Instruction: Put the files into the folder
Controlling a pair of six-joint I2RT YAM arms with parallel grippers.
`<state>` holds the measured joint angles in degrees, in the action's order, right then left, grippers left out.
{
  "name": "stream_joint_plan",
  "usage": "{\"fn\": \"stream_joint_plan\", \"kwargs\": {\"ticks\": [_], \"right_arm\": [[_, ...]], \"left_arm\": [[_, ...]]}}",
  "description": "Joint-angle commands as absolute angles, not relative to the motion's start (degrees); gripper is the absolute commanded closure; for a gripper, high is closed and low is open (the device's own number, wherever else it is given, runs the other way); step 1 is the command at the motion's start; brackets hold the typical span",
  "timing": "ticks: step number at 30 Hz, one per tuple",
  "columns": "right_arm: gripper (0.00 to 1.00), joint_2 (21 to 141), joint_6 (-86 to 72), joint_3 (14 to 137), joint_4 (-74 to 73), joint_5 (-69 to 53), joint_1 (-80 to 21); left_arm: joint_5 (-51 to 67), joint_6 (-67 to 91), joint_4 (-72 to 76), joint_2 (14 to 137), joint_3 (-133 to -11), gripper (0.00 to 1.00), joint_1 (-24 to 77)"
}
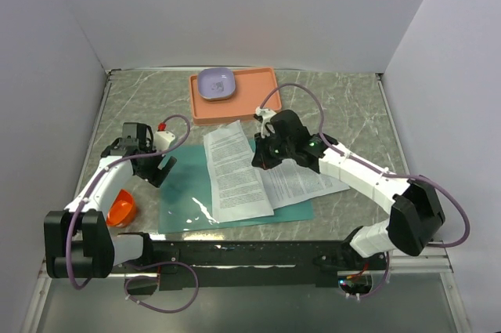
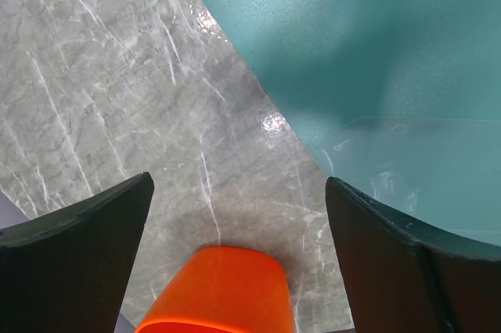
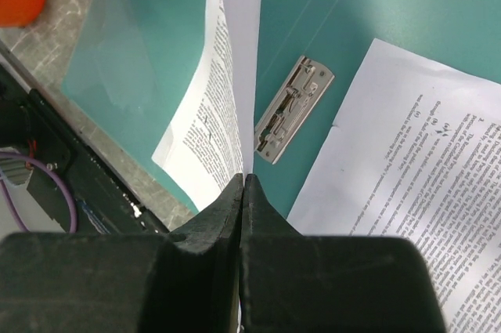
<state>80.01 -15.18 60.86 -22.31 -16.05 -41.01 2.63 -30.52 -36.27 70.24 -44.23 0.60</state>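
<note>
While the right gripper is pinched fully shut on the edge of one of the files, that held sheet lies across the middle of the open folder, its gripped edge lifted off the surface; seen from the right wrist, the fingers meet with no gap at the paper's rim, and the sheet rises edge-on towards the camera, printed side turned to the left. Just to its right on the teal card sits the metal fastener, uncovered and lying flat; beyond it the second sheet rests flat, text up, partly on the folder and, in the top view, reaching past the folder's right edge beneath the right arm.

The left gripper hangs over the folder's left border with its jaws spread wide and nothing between them; from its own camera the two dark fingers frame bare marbled table, the folder's corner, and an orange cup close below. Farther back on the table stands an orange-pink tray carrying a lavender bowl, its front edge right by the held sheet's far end.
</note>
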Motion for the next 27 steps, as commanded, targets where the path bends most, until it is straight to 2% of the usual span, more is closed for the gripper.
{"fn": "stream_joint_plan", "kwargs": {"ticks": [1, 13, 20, 27], "right_arm": [[1.00, 81.4, -15.3, 64.2, -18.5, -15.9, -41.4], [1.00, 87.1, -20.4, 65.7, -12.7, -14.9, -41.5], [1.00, 88.2, -24.6, 63.0, -8.4, -13.3, -43.0], [1.00, 89.0, -28.3, 61.1, -5.8, -10.7, -44.9]], "left_arm": [[3.1, -31.5, -36.6, 68.7, -44.4, 0.01, 0.3], [2.8, -33.2, -38.4, 66.2, -44.1, 0.01, 0.3], [3.7, -41.5, -41.4, 66.4, -47.4, 0.04, -8.4], [6.7, -44.7, -43.1, 67.4, -45.4, 0.04, -9.6]]}}
